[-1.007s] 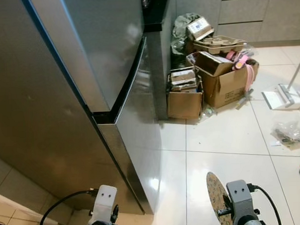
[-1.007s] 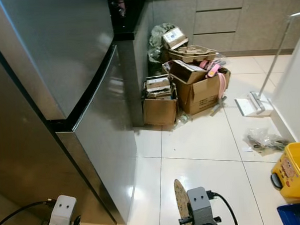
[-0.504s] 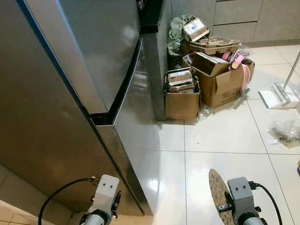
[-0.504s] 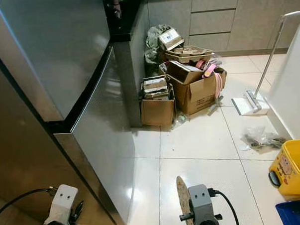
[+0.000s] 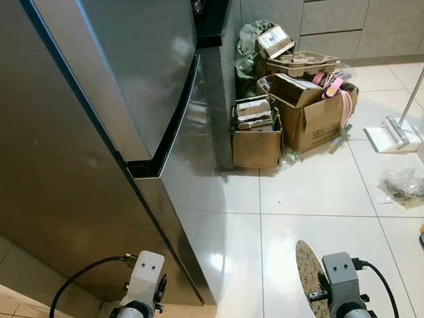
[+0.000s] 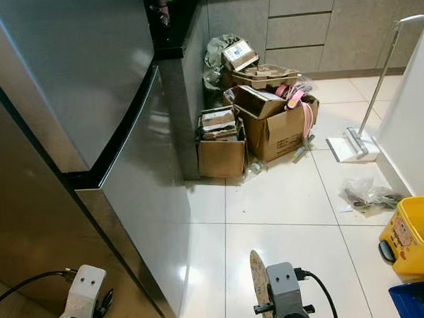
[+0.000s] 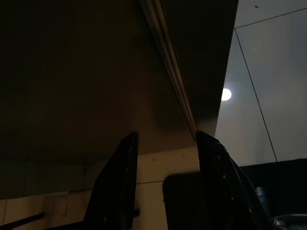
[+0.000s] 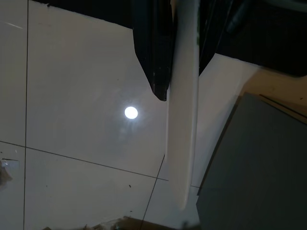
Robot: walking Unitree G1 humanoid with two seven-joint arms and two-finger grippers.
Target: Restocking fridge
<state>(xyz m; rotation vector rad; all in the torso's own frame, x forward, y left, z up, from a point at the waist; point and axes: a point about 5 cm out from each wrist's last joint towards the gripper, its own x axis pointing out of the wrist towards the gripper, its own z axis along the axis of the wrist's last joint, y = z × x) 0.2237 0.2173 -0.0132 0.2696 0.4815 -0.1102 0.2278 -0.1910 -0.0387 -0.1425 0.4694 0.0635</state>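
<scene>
The tall steel fridge [image 5: 111, 114] stands on my left, with both its upper door and its lower door [image 5: 192, 188] closed. My left wrist [image 5: 143, 275] hangs low by the fridge's bottom corner. In the left wrist view the left gripper [image 7: 165, 136] is open and empty, pointing at the dark underside edge of the fridge. My right wrist [image 5: 338, 277] is low over the floor. The right gripper [image 8: 184, 72] is shut on a round flat plate [image 5: 310, 271], speckled on one face and seen edge-on as a white strip [image 8: 184, 120].
Open cardboard boxes [image 5: 294, 106] full of clutter are piled beside a dark counter [image 5: 213, 18]. A floor sweeper [image 5: 387, 134] and a plastic bag [image 5: 410, 185] lie to the right. A yellow bin [image 6: 412, 235] stands at the far right. Glossy white tiles [image 5: 319, 189] lie ahead.
The head view has shifted slightly. My left wrist has swayed a little near the fridge's corner. The plate stays in the right gripper, and the fridge doors stay closed.
</scene>
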